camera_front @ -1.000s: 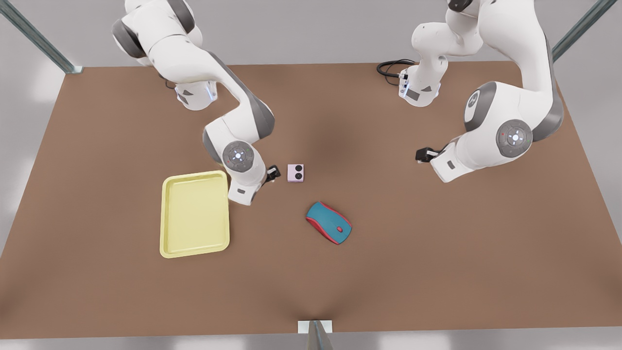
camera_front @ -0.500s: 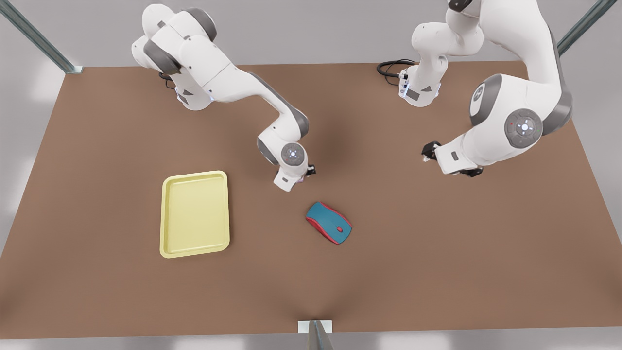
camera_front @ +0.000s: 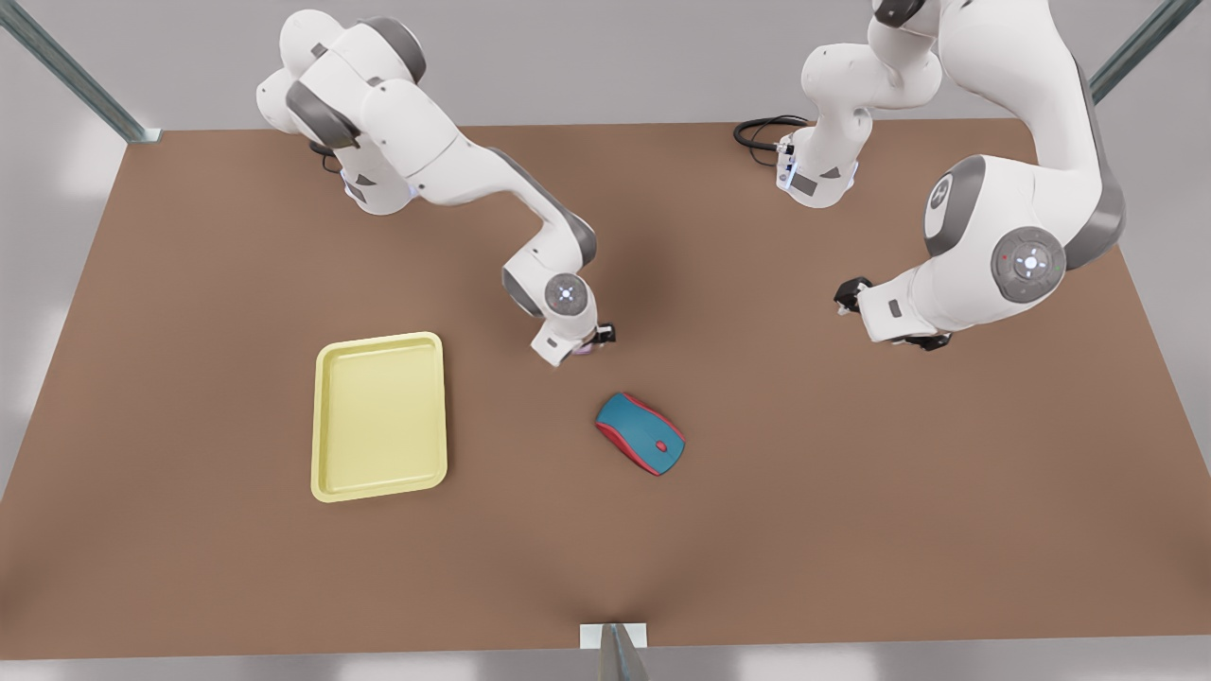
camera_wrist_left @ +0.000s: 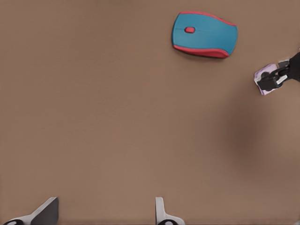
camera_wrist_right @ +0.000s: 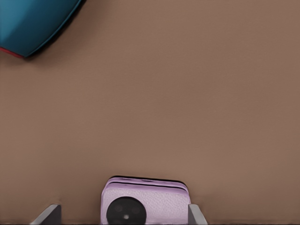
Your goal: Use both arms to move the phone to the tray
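We are looking at a simulated lab bench: a bare brown table (camera_front: 851, 492) ringed by metal frame posts (camera_front: 71, 71), with grey blank walls lying behind it.

The right arm (camera_front: 454, 180) stands on the front view's left. It reaches from its base at the far edge out toward the middle of the surface (camera_front: 851, 492), elbow raised and wrist bent steeply downward. The right pincer (camera_front: 596, 338) points down, low at the surface, with its fingers (camera_wrist_right: 50, 213) spread apart.

The left arm (camera_front: 1031, 142) stands on the front view's right. It arches high from its base and folds back at the elbow, and its wrist is turned toward the centre. The left pincer (camera_front: 849, 295) hangs well above the surface, fingers (camera_wrist_left: 161, 214) set wide apart, gripping nothing. This arm waits.
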{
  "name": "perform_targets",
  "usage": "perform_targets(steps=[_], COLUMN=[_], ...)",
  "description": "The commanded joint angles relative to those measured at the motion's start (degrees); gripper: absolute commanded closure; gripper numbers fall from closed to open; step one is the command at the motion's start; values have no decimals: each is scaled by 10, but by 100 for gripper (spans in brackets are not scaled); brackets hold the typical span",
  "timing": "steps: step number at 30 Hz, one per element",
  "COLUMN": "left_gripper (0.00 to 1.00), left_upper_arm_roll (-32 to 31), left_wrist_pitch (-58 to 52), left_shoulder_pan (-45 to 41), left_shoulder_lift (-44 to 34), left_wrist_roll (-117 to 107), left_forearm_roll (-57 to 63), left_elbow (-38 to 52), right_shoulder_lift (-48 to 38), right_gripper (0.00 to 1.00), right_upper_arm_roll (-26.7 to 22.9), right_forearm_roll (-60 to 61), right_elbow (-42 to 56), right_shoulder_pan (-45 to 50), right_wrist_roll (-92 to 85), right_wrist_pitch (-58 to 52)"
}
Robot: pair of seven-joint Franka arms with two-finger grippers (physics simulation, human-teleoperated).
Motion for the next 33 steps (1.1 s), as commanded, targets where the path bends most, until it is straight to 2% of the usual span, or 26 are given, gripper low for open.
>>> perform_targets(steps=[1,4,20,22,24,27,30,32,33], left_gripper=[0,0,0,0,0,0,0,0,0], left_upper_arm_roll=[0,-1,-1,-1,-1,-1,-1,-1,-1], left_wrist_pitch=[-5,-6,-5,-5,-5,-6,-6,-6,-5], left_shoulder_pan=[1,0,0,0,0,0,0,0,0], left_shoulder_lift=[0,-1,1,1,1,0,1,1,1], left_wrist_roll=[41,38,36,36,36,31,31,31,32], left_forearm_roll=[0,0,0,0,0,0,0,0,0], left_elbow=[0,1,3,3,3,3,3,3,3], right_shoulder_lift=[-3,-30,-6,-6,-6,-10,-49,-75,-97], right_gripper=[0,0,0,17,23,22,22,22,22], right_upper_arm_roll=[0,0,0,0,-1,-1,-4,-4,-4], right_forearm_roll=[-1,-13,-13,-13,-13,-14,-13,-13,-13], right_elbow=[-9,-50,-50,-49,-48,-48,-45,-45,-47], right_shoulder_pan=[6,-1,5,3,1,0,-34,-83,-142], right_wrist_roll=[46,34,21,21,19,19,-29,-82,-160], right_wrist_pitch=[8,9,50,49,50,49,14,-18,-55])
